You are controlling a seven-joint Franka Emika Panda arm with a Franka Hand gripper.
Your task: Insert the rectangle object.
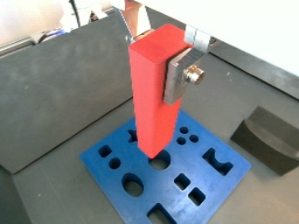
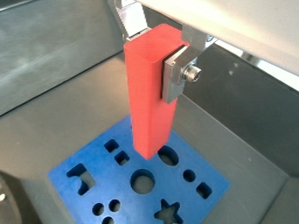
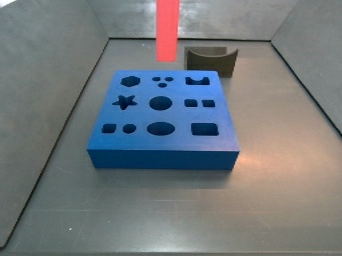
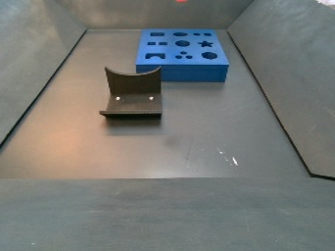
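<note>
My gripper is shut on the rectangle object, a long bright red bar held upright by its top end between the silver fingers. Both wrist views show this grip. The bar hangs over the blue block with shaped holes, its lower end above the block's top face near a round hole. In a side view the bar hangs over the far edge of the block, and the gripper is out of frame. The bar's lower tip is visible in the wrist views.
A dark grey curved piece lies on the floor beside the blue block, also seen in a side view and a wrist view. Grey walls enclose the floor on all sides.
</note>
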